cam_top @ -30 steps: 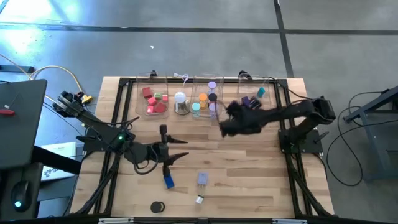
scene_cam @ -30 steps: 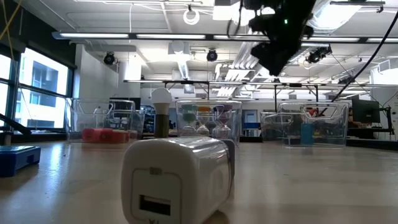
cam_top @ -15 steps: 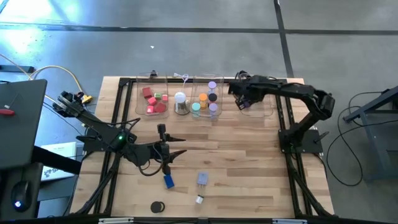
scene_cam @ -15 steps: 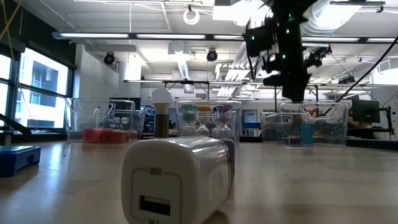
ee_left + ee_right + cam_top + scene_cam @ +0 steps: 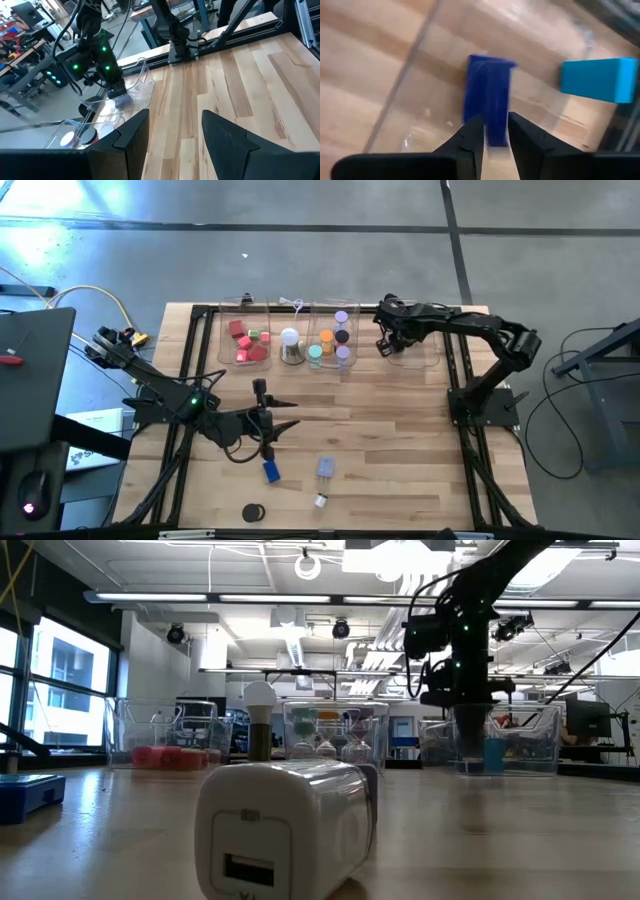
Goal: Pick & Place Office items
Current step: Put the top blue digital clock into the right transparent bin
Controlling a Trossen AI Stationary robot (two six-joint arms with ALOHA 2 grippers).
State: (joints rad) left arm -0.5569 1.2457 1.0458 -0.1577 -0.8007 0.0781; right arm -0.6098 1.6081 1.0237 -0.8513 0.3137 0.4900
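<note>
My right gripper (image 5: pixel 383 340) (image 5: pixel 465 698) points down into the clear right-hand bin (image 5: pixel 428 352) at the table's far edge. In the right wrist view its fingers stand a narrow gap apart (image 5: pixel 495 135) above a blue block (image 5: pixel 487 95) lying on the bin floor, with a teal block (image 5: pixel 597 80) beside it. I see nothing between the fingers. My left gripper (image 5: pixel 292 418) (image 5: pixel 175 135) waits open over the table's middle. A blue piece (image 5: pixel 271 472), a grey piece (image 5: pixel 325 468), a small white piece (image 5: pixel 321 501) and a black disc (image 5: pixel 252 512) lie on the near table.
The left bin holds red and pink pieces (image 5: pixel 248 340). The middle bin holds orange, teal, purple and black pieces (image 5: pixel 330 340). A white dome on a silvery base (image 5: pixel 290 340) stands between them. A black frame runs along the table's edges. Bare wood lies right of centre.
My right gripper has swung from over the table beside the middle bin toward the far edge, to above the right bin. It has then come down to the bin's rim. My left arm has kept still.
</note>
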